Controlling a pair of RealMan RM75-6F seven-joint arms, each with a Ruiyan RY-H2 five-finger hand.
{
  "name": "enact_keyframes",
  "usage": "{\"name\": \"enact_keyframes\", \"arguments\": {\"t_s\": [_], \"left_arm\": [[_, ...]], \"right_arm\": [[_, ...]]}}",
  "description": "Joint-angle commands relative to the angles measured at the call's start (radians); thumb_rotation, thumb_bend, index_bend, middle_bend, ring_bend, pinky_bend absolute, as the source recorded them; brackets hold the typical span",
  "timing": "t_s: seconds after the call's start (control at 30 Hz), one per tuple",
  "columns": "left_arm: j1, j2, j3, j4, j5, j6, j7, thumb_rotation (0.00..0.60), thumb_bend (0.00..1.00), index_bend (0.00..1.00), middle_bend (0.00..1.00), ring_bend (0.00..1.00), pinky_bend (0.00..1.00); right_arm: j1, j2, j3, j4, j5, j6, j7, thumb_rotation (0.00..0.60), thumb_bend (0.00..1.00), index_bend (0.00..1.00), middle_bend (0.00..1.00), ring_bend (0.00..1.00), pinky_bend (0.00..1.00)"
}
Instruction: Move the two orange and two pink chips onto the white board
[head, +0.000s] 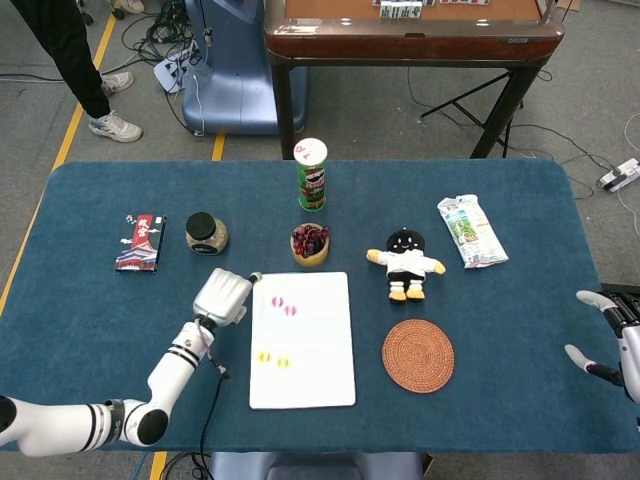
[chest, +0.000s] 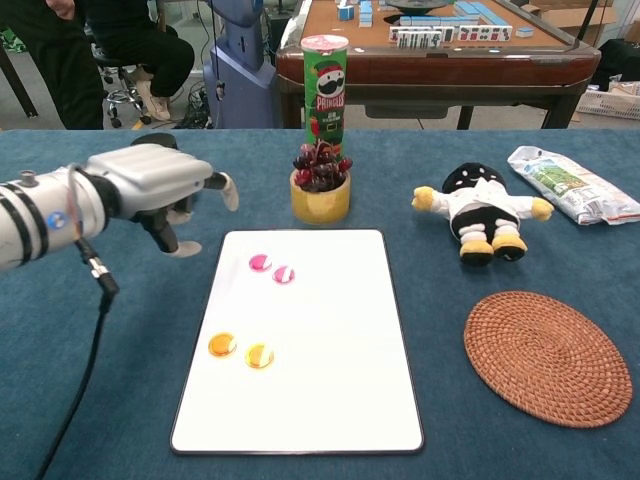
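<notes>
All four chips on my white board (chest: 330, 360): pink chips (chest: 271, 268), orange chips (chest: 240, 350) | left hand (chest: 160, 185) empty, fingers apart, off the board's left edge | right hand (head: 610, 340) empty, spread | risk: my left cable (chest: 75, 380) snagging the board.

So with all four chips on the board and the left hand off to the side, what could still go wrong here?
Two things, I think. The left hand hangs open near the white board's left edge; a careless retreat could nudge the board and slide the pink chips or orange chips. The dark jar sits just behind that hand, so swinging back could knock it. The right hand is far off at the table edge and seems harmless.
</notes>
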Motion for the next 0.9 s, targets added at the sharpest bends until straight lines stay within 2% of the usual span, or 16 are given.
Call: {"name": "enact_keyframes", "arguments": {"t_s": [0.03,0.13,0.23,0.33,0.43,0.63,0.9], "left_arm": [[0.066,0.076,0.024,-0.086,0.035,0.079,-0.025,0.6,0.34,0.29,0.85,0.78,0.98],[0.113,0.13,0.049,-0.127,0.088,0.146,-0.034,0.6,0.34,0.28,0.63,0.63,0.86],[0.163,0.174,0.083,-0.15,0.159,0.209,-0.052,0.6,0.34,0.28,0.51,0.53,0.75],[0.214,0.219,0.112,-0.16,0.229,0.259,-0.092,0.6,0.34,0.28,0.44,0.43,0.62],[0.259,0.257,0.135,-0.149,0.302,0.304,-0.146,0.6,0.34,0.29,0.41,0.39,0.54],[0.38,0.312,0.183,-0.092,0.486,0.426,-0.369,0.6,0.34,0.35,0.4,0.38,0.5],[0.532,0.363,0.208,-0.105,0.5,0.53,-0.434,0.6,0.34,0.38,0.4,0.39,0.48]], "right_arm": [[0.005,-0.006,-0.002,-0.004,0.0,-0.009,-0.017,0.6,0.02,0.28,0.31,0.23,0.37],[0.01,-0.012,-0.003,-0.007,0.002,-0.018,-0.038,0.6,0.02,0.28,0.31,0.23,0.37],[0.016,-0.019,-0.004,-0.009,0.005,-0.029,-0.057,0.6,0.02,0.28,0.31,0.23,0.37],[0.02,-0.026,-0.006,-0.01,0.006,-0.037,-0.076,0.6,0.02,0.28,0.31,0.23,0.37],[0.025,-0.032,-0.006,-0.011,0.009,-0.046,-0.091,0.6,0.02,0.28,0.31,0.23,0.37],[0.036,-0.044,-0.007,-0.012,0.019,-0.067,-0.12,0.6,0.02,0.28,0.31,0.23,0.37],[0.044,-0.055,-0.008,-0.013,0.026,-0.082,-0.15,0.6,0.02,0.28,0.31,0.23,0.37]]}}
